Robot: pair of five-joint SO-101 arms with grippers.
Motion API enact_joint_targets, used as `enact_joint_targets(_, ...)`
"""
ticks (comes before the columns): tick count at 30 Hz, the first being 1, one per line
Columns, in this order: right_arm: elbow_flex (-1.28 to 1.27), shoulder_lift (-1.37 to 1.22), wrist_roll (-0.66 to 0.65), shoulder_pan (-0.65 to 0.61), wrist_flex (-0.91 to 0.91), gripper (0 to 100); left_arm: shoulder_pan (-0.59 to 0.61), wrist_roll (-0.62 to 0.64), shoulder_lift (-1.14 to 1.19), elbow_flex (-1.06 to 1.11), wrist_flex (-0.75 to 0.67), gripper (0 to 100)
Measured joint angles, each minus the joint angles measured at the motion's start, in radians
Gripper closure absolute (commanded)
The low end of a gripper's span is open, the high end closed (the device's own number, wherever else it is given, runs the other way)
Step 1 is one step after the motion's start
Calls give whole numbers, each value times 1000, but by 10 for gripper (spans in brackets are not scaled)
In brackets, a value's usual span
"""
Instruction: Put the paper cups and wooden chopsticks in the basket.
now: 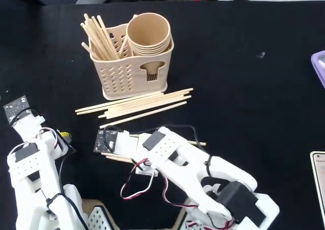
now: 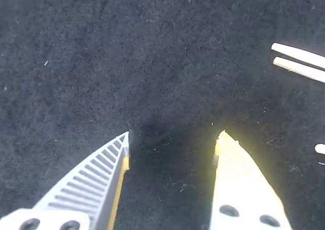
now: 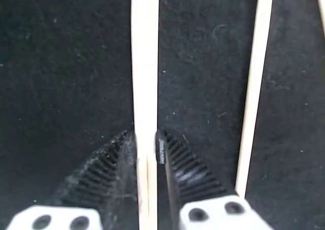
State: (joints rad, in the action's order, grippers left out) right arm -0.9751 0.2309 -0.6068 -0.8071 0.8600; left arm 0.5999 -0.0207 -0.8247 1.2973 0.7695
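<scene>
Two wooden chopsticks (image 3: 144, 62) lying side by side run between the fingers of my right claw (image 3: 145, 148). It is pressed in on them from both sides, the toothed pads against the wood, though I cannot tell whether the pair is lifted off the black tabletop (image 1: 254, 113). A single chopstick (image 3: 254, 88) lies just beside the pair, nearly parallel and outside my grip. From above, my right arm (image 1: 193, 174) stretches across the near middle of the tabletop, and chopstick ends poke out from under it on either side. My left claw (image 2: 173, 138) is spread wide with nothing between its fingers; it hovers over bare cloth toward the near left, with two chopstick tips (image 2: 299, 55) off to one side. The beige slotted basket (image 1: 129, 72) stands upright toward the far side, well apart from both claws. One of its compartments holds a stack of paper cups (image 1: 148, 32), nested and upright. The other holds a bundle of chopsticks (image 1: 99, 37) standing on end, leaning and sticking out above the rim. A loose row of chopsticks (image 1: 137, 104) lies on the tabletop just in front of the basket, between it and my right arm, roughly parallel and slightly fanned.
</scene>
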Motion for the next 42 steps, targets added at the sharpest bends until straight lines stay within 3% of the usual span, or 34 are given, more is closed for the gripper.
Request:
enact_joint_targets(3,-2,0,0,-15,6,875,0,0,0,0,0,730)
enact_joint_targets(8,-2,0,-3,-15,6,988,0,0,0,0,0,730)
enact_joint_targets(20,23,18,-3,-14,51,988,25,0,0,0,0,730)
enact_joint_targets(27,176,239,20,91,212,988,55,2,0,0,0,730)
enact_joint_targets(34,215,468,21,206,232,988,55,2,0,0,0,730)
enact_joint_targets(42,384,638,272,166,226,988,55,2,0,0,0,730)
